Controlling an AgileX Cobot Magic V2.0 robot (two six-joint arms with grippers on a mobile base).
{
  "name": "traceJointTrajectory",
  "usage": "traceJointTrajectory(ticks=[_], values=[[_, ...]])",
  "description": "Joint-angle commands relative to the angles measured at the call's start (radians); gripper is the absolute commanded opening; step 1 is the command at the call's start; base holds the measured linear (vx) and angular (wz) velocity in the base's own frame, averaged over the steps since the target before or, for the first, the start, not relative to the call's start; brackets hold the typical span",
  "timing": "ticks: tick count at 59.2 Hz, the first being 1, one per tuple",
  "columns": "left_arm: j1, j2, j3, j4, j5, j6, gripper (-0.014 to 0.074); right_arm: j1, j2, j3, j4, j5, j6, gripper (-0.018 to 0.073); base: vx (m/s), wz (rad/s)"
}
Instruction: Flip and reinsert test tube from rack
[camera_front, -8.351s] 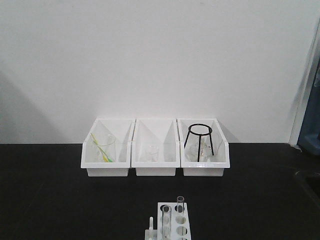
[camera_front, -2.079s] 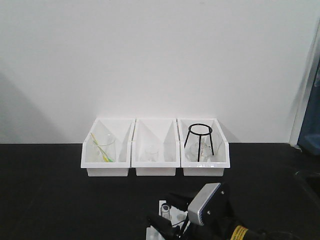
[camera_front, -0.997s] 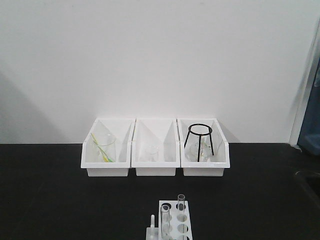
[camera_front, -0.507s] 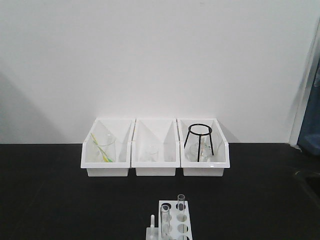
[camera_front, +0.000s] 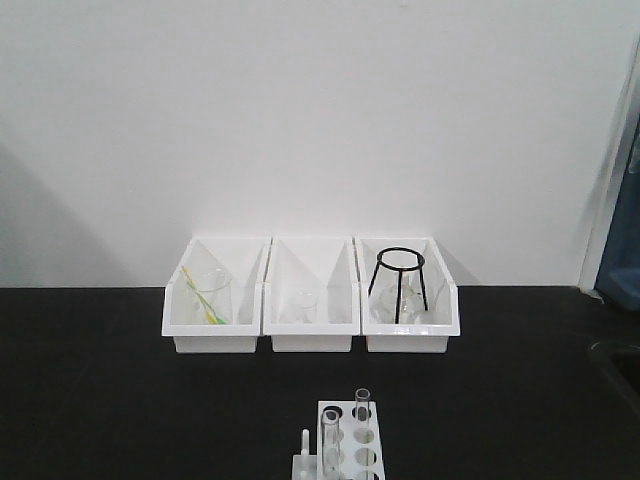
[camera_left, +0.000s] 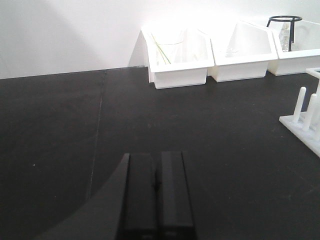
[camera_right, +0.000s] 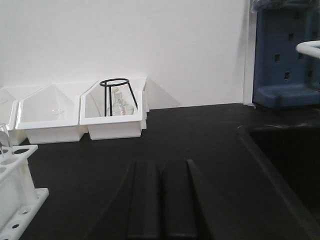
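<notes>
The test tube (camera_front: 330, 440) is seen upright in the rack (camera_front: 368, 455) at the bottom centre of the front view, well apart from the left gripper (camera_left: 155, 192) and right gripper (camera_right: 161, 197), both pressed closed and empty. A black table (camera_front: 110, 390) and white wall (camera_front: 300, 110) are shown. Since 2.1 s ago, an arm has gone from over the rack.

Probably a lab: black bench (camera_front: 100, 400), glassware bins (camera_front: 216, 344), tripod stand (camera_front: 399, 280).
</notes>
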Motion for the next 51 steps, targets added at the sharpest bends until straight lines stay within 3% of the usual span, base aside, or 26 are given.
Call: traceJointTrajectory(ticks=[1, 10, 51], values=[[0.000, -0.008, -0.004, -0.005, -0.080, -0.009, -0.0006, -0.009, -0.049, 0.005, -0.030, -0.019, -0.013, -0.0010, 0.00, 0.00], [0.000, -0.008, -0.004, -0.005, -0.079, -0.009, -0.0006, -0.008, -0.045, 0.005, -0.084, -0.004, -0.012, -0.0010, 0.00, 0.00], [0.000, -0.008, -0.004, -0.005, -0.080, -0.009, -0.0006, -0.008, -0.045, 0.005, -0.084, -0.004, -0.011, -0.0010, 0.00, 0.00]])
